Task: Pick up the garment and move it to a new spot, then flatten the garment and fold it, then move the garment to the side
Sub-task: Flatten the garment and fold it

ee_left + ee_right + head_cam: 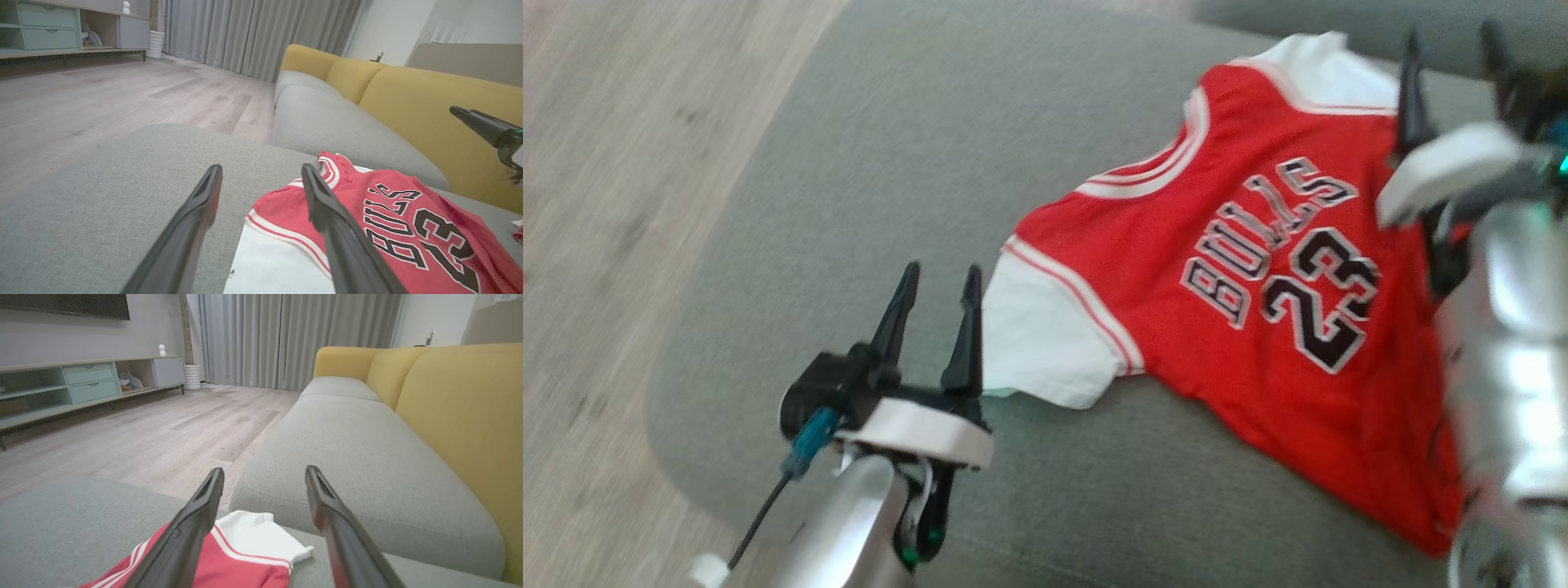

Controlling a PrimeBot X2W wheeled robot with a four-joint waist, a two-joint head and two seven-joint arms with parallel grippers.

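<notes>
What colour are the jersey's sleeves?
White sleeves on a red jersey; head view shows it best.

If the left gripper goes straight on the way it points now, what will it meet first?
Most likely the bare grey cushion, which lies between the open fingers of the left gripper. One finger runs beside the jersey sleeve and might brush it; depth is unclear.

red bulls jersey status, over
Left gripper open beside near white sleeve. Right gripper open above far sleeve. Red Bulls 23 jersey spread unfolded on grey sofa cushion.
</notes>
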